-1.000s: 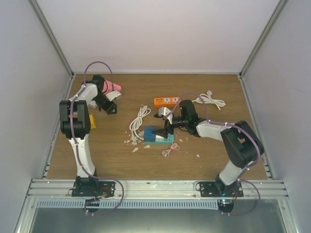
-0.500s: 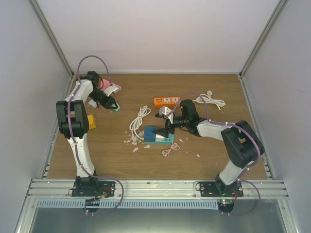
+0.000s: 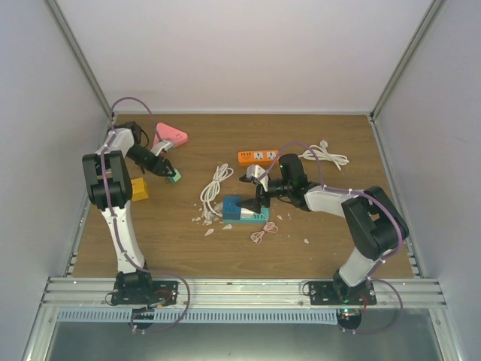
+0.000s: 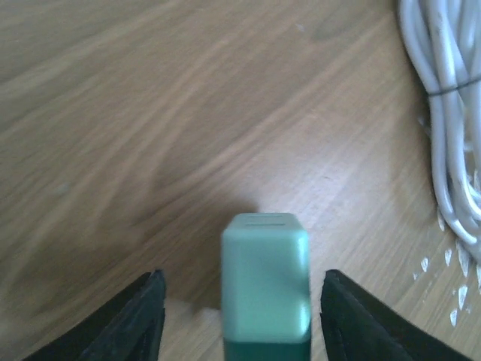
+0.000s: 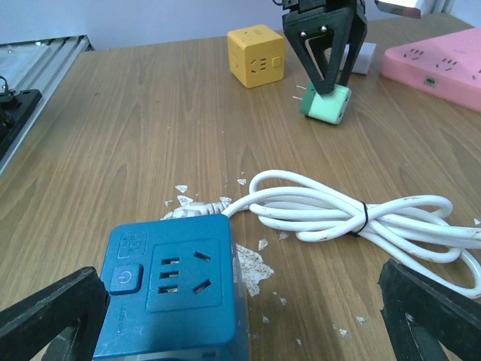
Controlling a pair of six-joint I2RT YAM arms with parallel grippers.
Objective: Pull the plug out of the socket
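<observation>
The green plug point(image 4: 264, 282) appears to rest on the wooden table point(image 4: 113, 113), in the lower middle of the left wrist view; its prongs show bare in the right wrist view, seated in no socket. In the top view it lies left of centre, just below the pink socket strip point(image 3: 170, 137) and apart from it. My left claw point(image 4: 242, 280) straddles the plug; the fingers stand parted with a gap on each side, gripping nothing. My right claw point(image 5: 239, 286) is spread wide near the blue socket cube point(image 5: 176, 289) at centre; I cannot tell whether either finger touches it. A coiled white cable point(image 5: 338, 214) lies between cube and plug; a yellow cube point(image 5: 256, 55) sits at far left.

Status, as judged: extraction complete; remaining step, lift the left claw away.
</observation>
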